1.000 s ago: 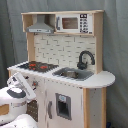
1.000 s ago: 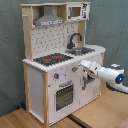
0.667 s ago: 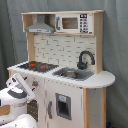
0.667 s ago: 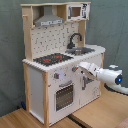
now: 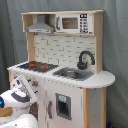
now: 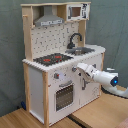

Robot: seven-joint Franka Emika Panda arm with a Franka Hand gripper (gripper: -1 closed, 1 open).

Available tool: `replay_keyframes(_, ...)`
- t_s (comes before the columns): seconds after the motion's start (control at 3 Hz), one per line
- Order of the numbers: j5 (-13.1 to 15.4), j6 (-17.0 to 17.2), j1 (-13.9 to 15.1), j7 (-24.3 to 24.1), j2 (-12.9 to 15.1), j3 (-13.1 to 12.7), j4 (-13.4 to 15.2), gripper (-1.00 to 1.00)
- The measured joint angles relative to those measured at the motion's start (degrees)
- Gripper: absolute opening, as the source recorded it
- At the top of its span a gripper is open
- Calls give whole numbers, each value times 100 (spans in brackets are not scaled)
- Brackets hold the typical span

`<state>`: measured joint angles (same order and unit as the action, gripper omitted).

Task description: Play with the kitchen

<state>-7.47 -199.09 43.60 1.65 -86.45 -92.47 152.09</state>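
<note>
You have one kitchen [image 6: 52, 75] in front of you, a tall toy unit of pale wood and white panels, standing on a wooden surface [image 6: 97, 114] against a grey curtain [image 6: 112, 25]; it fills most of both exterior views. Count its parts: one black faucet [image 5: 85, 59] curving over one sink [image 5: 74, 74], one stovetop [image 5: 38, 65] with two red rings, one grey hood [image 5: 40, 26] and one small microwave [image 5: 72, 23] side by side on the top shelf, and a backsplash [image 5: 57, 49] of white brick pattern behind the counter. In the second exterior view the front shows one oven door [image 6: 64, 95] with a dark window, below a panel with small knobs [image 6: 57, 76]. In the first exterior view a cabinet door below the sink carries one dark recessed panel [image 5: 63, 106].

You have one arm, white, coming in from the second exterior view's right. Its gripper [image 6: 76, 68] sits against the front face of the kitchen, just below the counter edge and right of the oven door, at about knob height. You cannot tell from either view whether its fingers are spread or closed. In the first exterior view the same arm shows at the lower left, its white wrist [image 5: 21, 93] close to the cabinet front beneath the stovetop.
</note>
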Motion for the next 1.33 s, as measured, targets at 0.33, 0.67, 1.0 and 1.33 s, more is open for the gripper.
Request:
replay_keyframes(0.33,-147,-15,441,-6,0,-2,-344,100)
replay_keyframes(0.67,-330,-24,521,-173,-1,-62,-474,100)
replay_keyframes(1.0,-330,-24,521,-173,-1,-62,-474,-100)
replay_keyframes(1.33,-385,122,488,570,24,-66,-486,-100)
